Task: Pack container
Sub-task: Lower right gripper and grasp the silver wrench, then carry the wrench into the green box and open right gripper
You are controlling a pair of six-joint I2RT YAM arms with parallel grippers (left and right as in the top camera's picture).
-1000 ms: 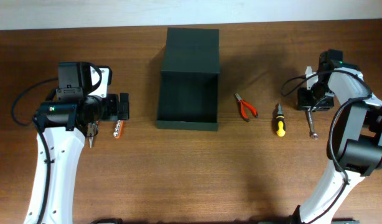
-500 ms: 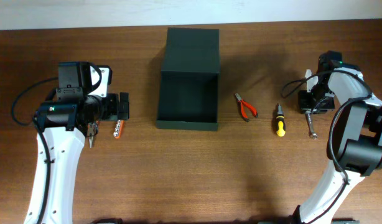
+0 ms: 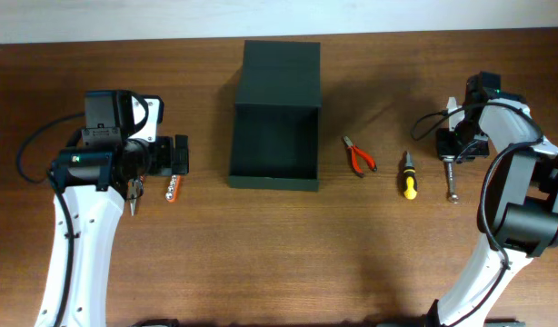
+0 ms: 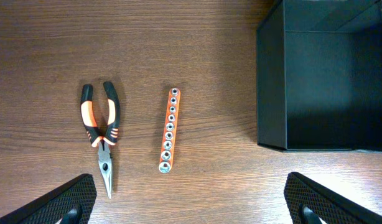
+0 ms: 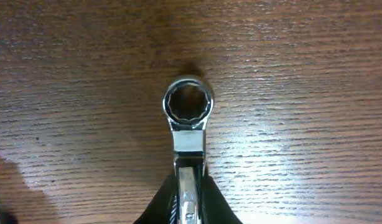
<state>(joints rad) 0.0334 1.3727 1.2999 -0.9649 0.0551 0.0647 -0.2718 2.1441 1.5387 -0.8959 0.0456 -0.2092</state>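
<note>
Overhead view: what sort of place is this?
Probably a robotics lab bench, not a working workshop: two robot arms at a wooden table, with a screwdriver, red pliers and wrench laid out beside an open container.

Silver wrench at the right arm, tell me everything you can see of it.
The silver metal wrench is shiny, with a closed ring end toothed inside and a flat shaft. The right pincer clamps the shaft from both sides with its dark fingers, and the ring end points away from it. The wrench is over the brown wooden table, at its right side, beyond the yellow-handled screwdriver. Whether the ring touches the wood is unclear.
</note>
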